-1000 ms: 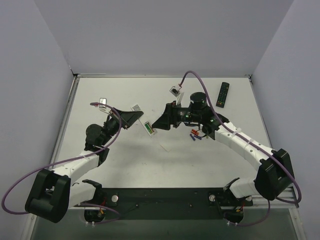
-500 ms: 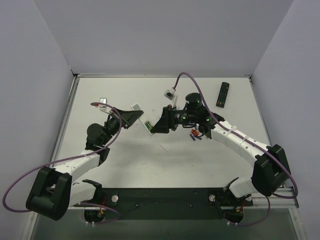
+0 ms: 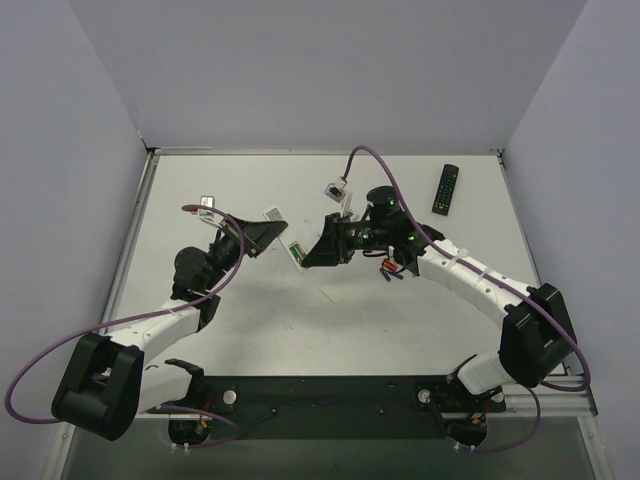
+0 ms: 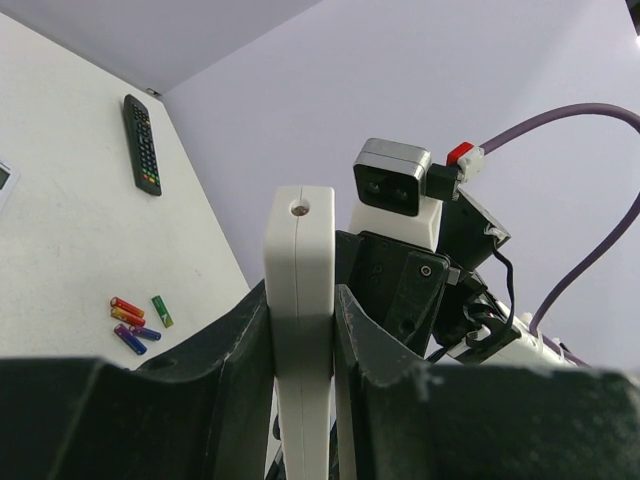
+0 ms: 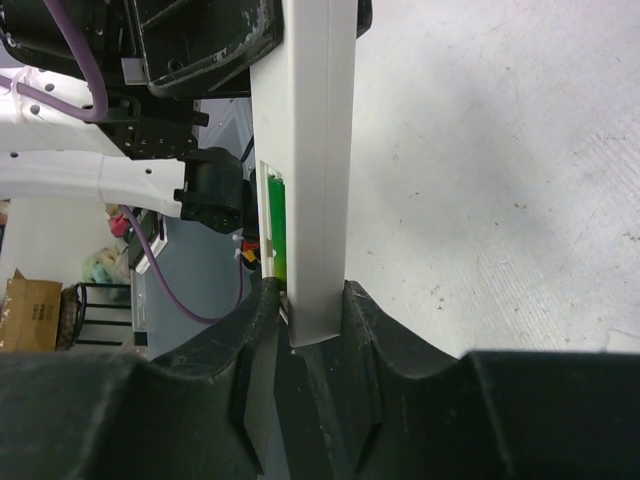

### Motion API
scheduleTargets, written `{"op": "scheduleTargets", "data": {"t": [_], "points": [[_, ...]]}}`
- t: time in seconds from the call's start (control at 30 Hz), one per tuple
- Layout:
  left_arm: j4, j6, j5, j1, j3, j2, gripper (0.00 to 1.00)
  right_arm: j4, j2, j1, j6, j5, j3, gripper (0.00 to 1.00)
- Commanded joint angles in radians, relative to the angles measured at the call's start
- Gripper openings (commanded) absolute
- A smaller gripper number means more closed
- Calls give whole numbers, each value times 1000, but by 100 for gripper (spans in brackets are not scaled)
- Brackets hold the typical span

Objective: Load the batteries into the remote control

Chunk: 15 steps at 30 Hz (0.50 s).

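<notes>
The remote (image 3: pixel 296 254) is held off the bench (image 3: pixel 250 330), left of its middle, between the two grippers. The left gripper (image 4: pixel 303 295) has its jaws clamped on the remote's flat sides. The right gripper (image 5: pixel 311 288) has its jaws closed on the remote's near end. A green battery (image 5: pixel 275 225) sits in the open compartment just above the right fingers. A second green battery (image 4: pixel 161 311) lies on the bench beside a small heap of red and blue cells (image 4: pixel 130 318), right of the middle. From above, the right arm (image 3: pixel 470 280) hangs partly over that heap. A black remote (image 3: pixel 445 188) lies near the far right corner, well apart from everything else. A small white piece (image 3: pixel 330 295) lies flat near the middle of the bench, just on the near side of the right gripper. In the left wrist view the right gripper and its camera stand close behind the remote and hide the bench there. In the right wrist view the left gripper blocks the upper left. A second ago the right gripper stood a little to the right of the remote with its jaws wider. It has since moved left onto the remote and closed. The left gripper, the remote and the things on the bench lie as they did.
</notes>
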Motion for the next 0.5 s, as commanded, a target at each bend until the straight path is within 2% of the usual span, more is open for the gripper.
{"op": "scheduleTargets", "data": {"t": [0.0, 0.13, 0.3, 0.47], "points": [[79, 7, -12, -12, 45, -18, 0, 23, 13, 19, -22, -16, 49, 8], [74, 24, -2, -19, 44, -21, 0, -29, 24, 25, -45, -2, 73, 3], [62, 53, -2, -34, 44, -27, 0, -81, 48, 40, -65, 19, 120, 5], [10, 112, -27, -28, 13, -61, 0, -106, 22, 31, -71, 32, 129, 27]]}}
